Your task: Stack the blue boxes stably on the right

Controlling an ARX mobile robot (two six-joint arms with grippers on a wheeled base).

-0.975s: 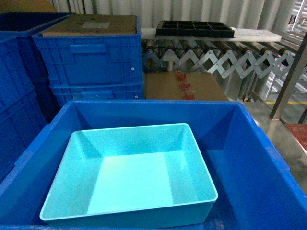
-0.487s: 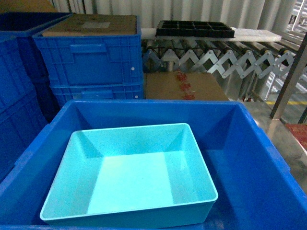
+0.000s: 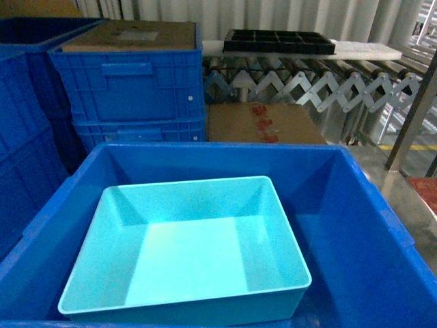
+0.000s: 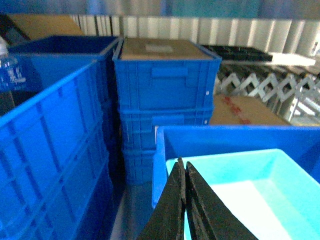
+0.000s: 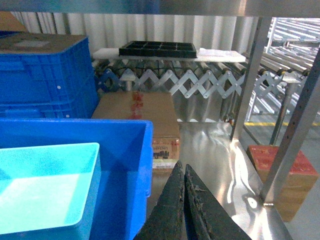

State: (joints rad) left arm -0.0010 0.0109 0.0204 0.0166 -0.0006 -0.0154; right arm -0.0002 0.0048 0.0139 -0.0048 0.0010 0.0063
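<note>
The light turquoise box sits nested inside the larger royal blue box, toward its left side; both fill the lower part of the head view. No gripper shows in the head view. In the left wrist view my left gripper is shut with nothing in it, its tips over the far left corner of the turquoise box. In the right wrist view my right gripper is shut and empty, just right of the royal blue box's right wall, over the shiny floor.
Ribbed dark-blue crates are stacked at the back left, one topped with cardboard. A brown carton stands behind the boxes. A roller conveyor carries a black tray. Metal frame posts and a red-topped carton stand at the right.
The view has shifted a few pixels; the boxes keep their places relative to each other.
</note>
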